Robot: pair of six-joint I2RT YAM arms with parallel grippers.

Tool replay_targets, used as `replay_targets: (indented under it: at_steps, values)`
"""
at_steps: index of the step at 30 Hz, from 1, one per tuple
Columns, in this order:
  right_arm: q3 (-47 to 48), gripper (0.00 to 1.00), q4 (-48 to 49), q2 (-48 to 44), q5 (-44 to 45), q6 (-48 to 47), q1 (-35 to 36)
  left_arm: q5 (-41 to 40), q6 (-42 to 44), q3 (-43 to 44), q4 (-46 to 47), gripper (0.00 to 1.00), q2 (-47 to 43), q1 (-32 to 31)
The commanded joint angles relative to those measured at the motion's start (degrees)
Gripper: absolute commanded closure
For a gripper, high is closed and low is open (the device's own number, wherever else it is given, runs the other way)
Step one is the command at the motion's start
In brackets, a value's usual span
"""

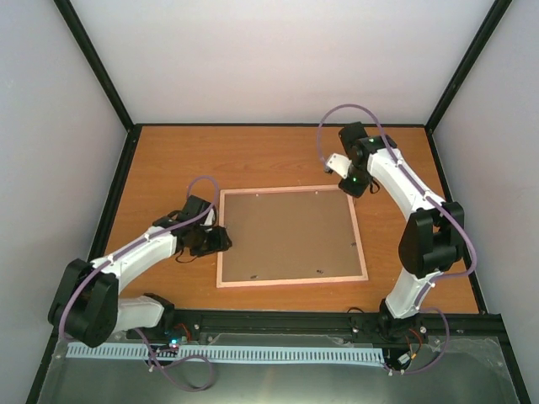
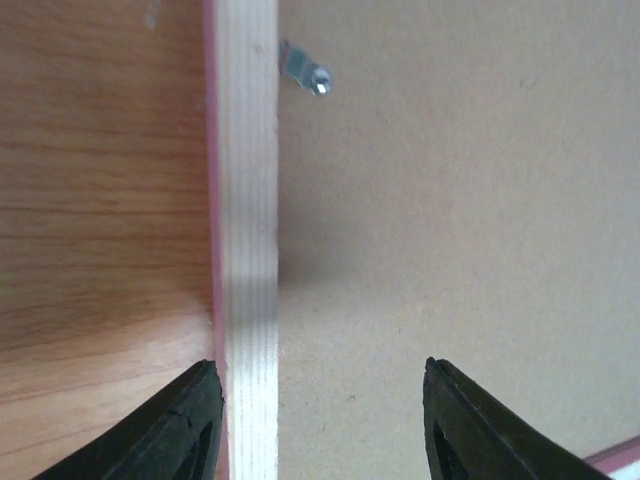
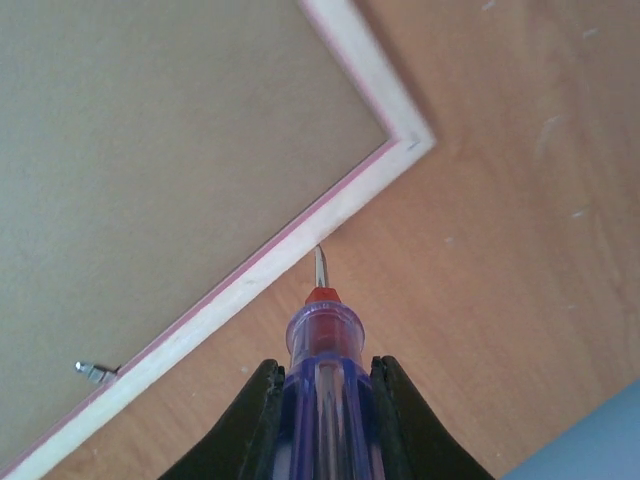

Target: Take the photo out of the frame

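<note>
While the frame [image 1: 290, 236] lies face down near the middle of the table [image 1: 168, 160], its brown hardboard back and pale wood rim turned up, the photo is hidden underneath and cannot be seen. The frame's slightly longer sides run left to right across the table. The left gripper [image 2: 320, 400] sits over the left rim, jaws apart and straddling the wood strip, clamped on nothing. The right gripper [image 3: 325, 385], closed on a clear purple screwdriver [image 3: 322, 340], hovers just off the far right corner, the blade tip pointing at the rim's outer edge, with the frame ahead of it and to its left. A small metal tab [image 2: 305, 72] pins the backing near the left rim, so that arm looks nearer to a fastener. No brand, label or writing is legible.
</note>
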Motion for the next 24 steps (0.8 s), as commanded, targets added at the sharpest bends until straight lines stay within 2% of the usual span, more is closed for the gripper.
replay_targets:
  at_steps: [1, 3, 7, 11, 19, 24]
  values:
    - [6.6, 0.97, 3.2, -1.0, 0.8, 5.9, 0.0, -6.3, -6.6, -0.2, 0.2, 0.44, -3.1, -0.3]
    - [10.5, 0.97, 0.6, -1.0, -3.4, 9.6, 0.5, -6.9, -6.8, -1.1, 1.2, 0.45, -3.6, -0.3]
    - [14.9, 0.97, -3.1, -1.0, -22.9, 13.6, 2.6, -7.5, -7.8, -3.4, 3.4, 0.49, -4.8, -0.2]
    - [13.4, 0.97, -0.2, -0.5, -41.5, 18.4, 4.7, -6.6, -7.6, -6.1, 6.5, 0.55, -6.0, -0.2]
    - [11.3, 0.97, 7.9, 3.5, -41.2, 22.0, 15.2, -5.5, -7.6, -7.4, 8.8, 0.59, -4.8, -0.2]
    - [13.0, 0.97, 8.1, 7.7, -41.5, 22.7, 19.8, -5.1, -7.2, -8.4, 10.9, 0.61, -3.9, -0.2]
